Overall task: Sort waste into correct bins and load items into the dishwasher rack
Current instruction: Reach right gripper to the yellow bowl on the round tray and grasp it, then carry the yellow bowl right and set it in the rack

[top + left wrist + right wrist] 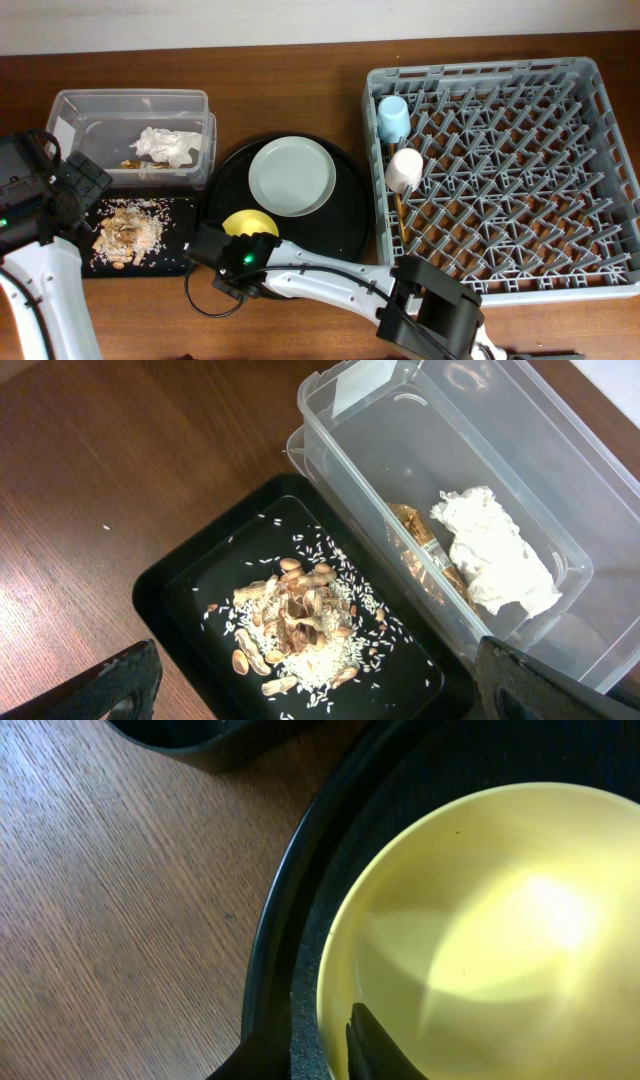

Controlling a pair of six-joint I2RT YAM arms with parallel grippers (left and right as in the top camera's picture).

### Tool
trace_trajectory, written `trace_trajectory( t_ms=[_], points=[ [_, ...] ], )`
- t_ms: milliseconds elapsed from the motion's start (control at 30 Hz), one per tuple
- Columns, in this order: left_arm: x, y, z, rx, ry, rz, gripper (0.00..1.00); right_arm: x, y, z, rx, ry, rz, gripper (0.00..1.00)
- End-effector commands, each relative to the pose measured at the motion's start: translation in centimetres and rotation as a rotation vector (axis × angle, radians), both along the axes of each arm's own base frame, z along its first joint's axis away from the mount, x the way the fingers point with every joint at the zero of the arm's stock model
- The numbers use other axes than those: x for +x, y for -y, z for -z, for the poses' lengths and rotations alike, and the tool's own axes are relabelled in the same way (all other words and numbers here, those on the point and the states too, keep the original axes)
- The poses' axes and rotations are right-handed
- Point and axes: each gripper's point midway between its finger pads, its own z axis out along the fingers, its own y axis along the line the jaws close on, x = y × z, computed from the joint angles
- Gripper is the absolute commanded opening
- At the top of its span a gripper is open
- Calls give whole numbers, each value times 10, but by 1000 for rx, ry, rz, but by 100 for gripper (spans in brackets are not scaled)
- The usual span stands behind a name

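Observation:
The yellow bowl [248, 222] [480, 930] sits on the large round black tray [345, 215]. My right gripper [243, 258] [315, 1055] straddles its rim, one finger inside and one outside, not yet closed on the rim. The grey-green plate [292, 176] lies on the same tray. My left gripper [75, 185] [330, 705] is open and empty above the shallow black tray [185, 215] [160, 585] holding food scraps [127, 233] [300, 625]. The clear tub [70, 105] [350, 430] holds the napkin [167, 146] [495, 550] and the wrapper [420, 550]. The rack [600, 180] holds the light-blue cup [393, 118], the white cup [404, 169] and the chopsticks [398, 215].
The bare wooden table [130, 320] runs along the front, with a black cable looping on it under my right arm. The rack's left wall stands close to the round tray's right edge.

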Motion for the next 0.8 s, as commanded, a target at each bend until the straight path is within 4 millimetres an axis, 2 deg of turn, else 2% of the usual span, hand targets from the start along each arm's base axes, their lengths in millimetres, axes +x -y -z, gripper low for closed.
trace_trajectory(
  t_ms=[0,267,300,533,567,600,667,700,767],
  points=[
    [0,-1,0,2,-2,1,99,5,6,4,-17,10,20,21],
    [0,-1,0,2,-2,1,99,6,18,7,-75,26,34,21],
    [0,-1,0,2,-2,1,99,6,18,7,-75,26,34,16],
    [0,-1,0,2,-2,1,99,4,23,9,-96,16,33,11],
    [0,-1,0,2,-2,1,99,4,24,9,-99,15,33,5],
    [0,-1,0,2,-2,1,99,4,24,9,-99,14,33,4],
    [0,-1,0,2,-2,1,99,2,27,10,-114,8,33,4],
    [0,-1,0,2,-2,1,99,1,29,8,-117,6,33,4],
    [0,-1,0,2,-2,1,99,1,29,-32,-91,16,34,4]
  ],
)
